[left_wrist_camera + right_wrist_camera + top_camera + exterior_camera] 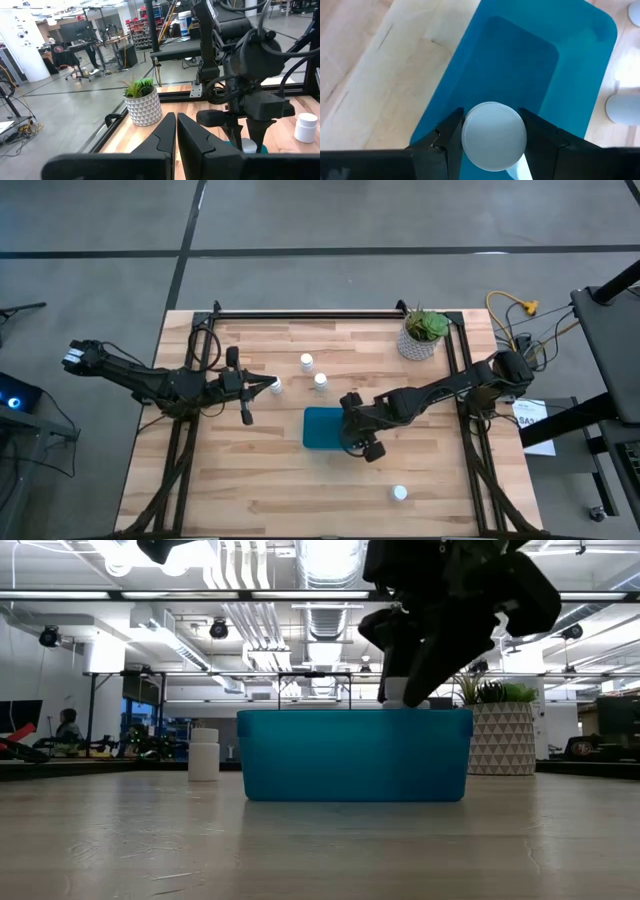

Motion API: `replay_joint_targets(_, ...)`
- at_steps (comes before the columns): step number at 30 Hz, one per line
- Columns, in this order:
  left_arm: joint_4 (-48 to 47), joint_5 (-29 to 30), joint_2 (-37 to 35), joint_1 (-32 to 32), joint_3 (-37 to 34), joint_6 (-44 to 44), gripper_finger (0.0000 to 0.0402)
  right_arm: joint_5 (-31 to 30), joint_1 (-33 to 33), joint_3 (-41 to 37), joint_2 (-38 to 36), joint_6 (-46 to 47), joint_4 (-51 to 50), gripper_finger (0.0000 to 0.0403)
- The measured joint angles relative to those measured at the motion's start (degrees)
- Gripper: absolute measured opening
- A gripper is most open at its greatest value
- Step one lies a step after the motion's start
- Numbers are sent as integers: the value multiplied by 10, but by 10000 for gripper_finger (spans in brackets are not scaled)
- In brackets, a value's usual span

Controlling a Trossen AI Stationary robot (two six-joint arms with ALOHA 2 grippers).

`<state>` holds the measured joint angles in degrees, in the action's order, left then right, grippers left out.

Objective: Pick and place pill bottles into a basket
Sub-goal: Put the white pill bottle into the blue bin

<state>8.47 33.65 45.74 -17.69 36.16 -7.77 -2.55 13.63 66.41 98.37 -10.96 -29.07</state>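
The teal basket (pixel 322 428) stands mid-table and also shows in the low view (pixel 354 755). My right gripper (pixel 493 137) hangs over the basket's right part, shut on a white pill bottle (pixel 493 135). That bottle shows just above the basket's rim in the low view (pixel 402 693). My left gripper (pixel 176 135) is shut, left of the basket, with one bottle (pixel 276 385) on the table well below its fingertips. Two bottles (pixel 306 362) (pixel 320 381) stand upright beyond the basket. One bottle (pixel 400 493) stands near the front right. My right gripper pinches the bottle between its two fingers, on opposite sides just below the round cap (pixel 467 136). The fingers come from above, pointing down. The bottle is upright, cap up, lifted over the basket's inside (pixel 520 65). My left gripper does not touch the bottle below its fingertips.
A white patterned plant pot (pixel 424 335) stands at the far right corner, also seen in the low view (pixel 502 738). Black frame rails (pixel 300 313) run along the table's far edge and sides. Bare wood lies in front of the basket.
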Motion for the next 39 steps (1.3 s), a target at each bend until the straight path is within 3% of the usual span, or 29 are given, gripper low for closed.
replay_joint_targets(30,0,0,0,0,0,0,0,39,-4,-49,-1,16,54,151)
replay_joint_targets(39,18,5,32,1,-1,-20,0,41,-4,-50,-1,18,54,153)
